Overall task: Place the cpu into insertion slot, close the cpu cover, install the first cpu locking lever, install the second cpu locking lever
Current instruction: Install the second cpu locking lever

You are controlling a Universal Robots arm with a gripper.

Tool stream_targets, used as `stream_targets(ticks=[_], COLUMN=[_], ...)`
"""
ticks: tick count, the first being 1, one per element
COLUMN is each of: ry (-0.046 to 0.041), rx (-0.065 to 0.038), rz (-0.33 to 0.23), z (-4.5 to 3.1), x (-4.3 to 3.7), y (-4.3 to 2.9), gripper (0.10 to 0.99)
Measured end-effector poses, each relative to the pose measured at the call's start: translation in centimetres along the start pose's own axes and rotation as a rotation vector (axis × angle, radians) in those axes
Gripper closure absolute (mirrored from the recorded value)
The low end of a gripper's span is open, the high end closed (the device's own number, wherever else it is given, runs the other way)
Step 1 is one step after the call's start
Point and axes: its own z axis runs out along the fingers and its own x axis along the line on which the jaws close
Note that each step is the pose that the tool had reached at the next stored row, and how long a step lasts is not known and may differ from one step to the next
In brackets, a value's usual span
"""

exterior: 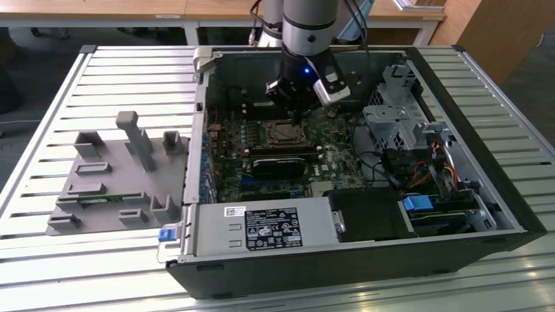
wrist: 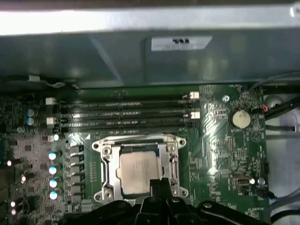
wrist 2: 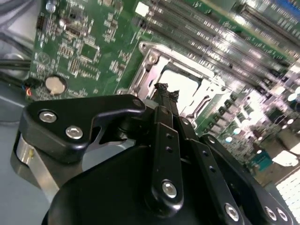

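Observation:
The cpu (wrist: 136, 166), a dull silver square, lies flat in the insertion slot (wrist: 98, 146) on the green board. The cpu cover (wrist: 107, 165), a silver frame with a square window, lies down around it. My gripper (wrist: 159, 183) is shut with nothing between its black fingertips, which hover just above one edge of the cpu. In the second wrist view the gripper (wrist 2: 167, 90) tips stand together in front of the cpu (wrist 2: 183, 84). In the exterior view the gripper (exterior: 295, 114) hangs inside the open computer case just behind the cpu (exterior: 282, 133). I can make out the locking levers.
Long black memory slots (wrist: 122, 112) run beside the socket, with a coin battery (wrist: 240, 118) nearby. The case wall (wrist: 140, 56) rises behind them. A drive cage (exterior: 394, 123) and cables fill the exterior view's right. A grey fixture (exterior: 113, 175) sits on the slatted table.

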Motion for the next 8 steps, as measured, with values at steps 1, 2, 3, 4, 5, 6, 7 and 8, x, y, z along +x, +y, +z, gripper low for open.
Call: stream_targets(ticks=[1,2,3,4,5,6,7,8], ry=[0.0007,0.0034,0.0114,0.0209,0.0267,0.0294,0.0297,0.0298], rx=[0.0,0.0,0.001,0.001,0.002,0.002,0.001,0.0], rz=[0.0,0.0,0.0,0.001,0.001,0.001,0.001,0.001], z=[-0.02,-0.02,-0.01,-0.01,-0.02,-0.02,-0.03,-0.04], x=[-0.01,-0.05,-0.15,-0.27,-0.33,-0.37,-0.39,-0.4], y=[-0.19,-0.3,-0.34,-0.36,-0.42,-0.53,-0.7,-0.92], gripper=[0.98,0.98,0.98,0.98,0.98,0.98,0.98,0.98])
